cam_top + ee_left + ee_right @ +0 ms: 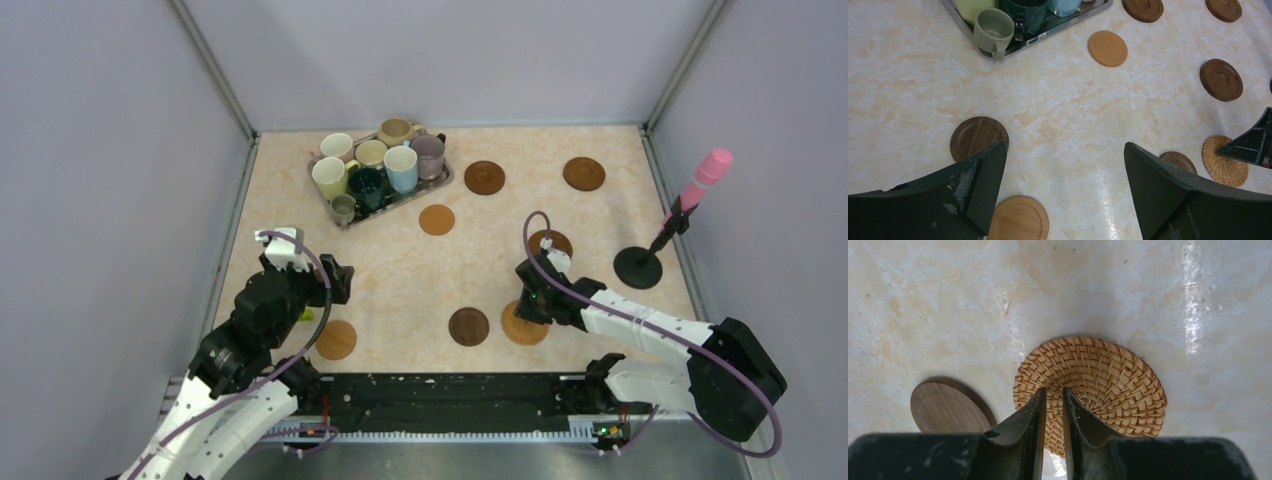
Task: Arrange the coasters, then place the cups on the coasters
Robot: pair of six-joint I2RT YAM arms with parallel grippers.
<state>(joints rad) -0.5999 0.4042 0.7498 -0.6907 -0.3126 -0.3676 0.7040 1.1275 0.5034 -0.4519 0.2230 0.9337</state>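
Plainly early: the coasters (484, 177) lie scattered well apart on the surface (400, 280), none bearing a cup; the cups (401, 168) all crowd the tray (1048, 30) at the far left. The woven coaster (1098, 385), tan rattan, lies flat near the front edge under the almost-closed right fingers (1023, 430), whose tips rest on it, grip unclear; the left fingers (973, 195) gape wide, empty.

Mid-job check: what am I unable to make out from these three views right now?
- Right wrist view: the fingers of the right gripper cover the near edge of the woven straw-coloured round coaster; pinched or merely touched, unclear.
- Top view: the left arm hides a dark brown round wooden coaster, seen only from the left wrist.
- Left wrist view: the top edge cuts off the silver metal tray and most ceramic mugs.
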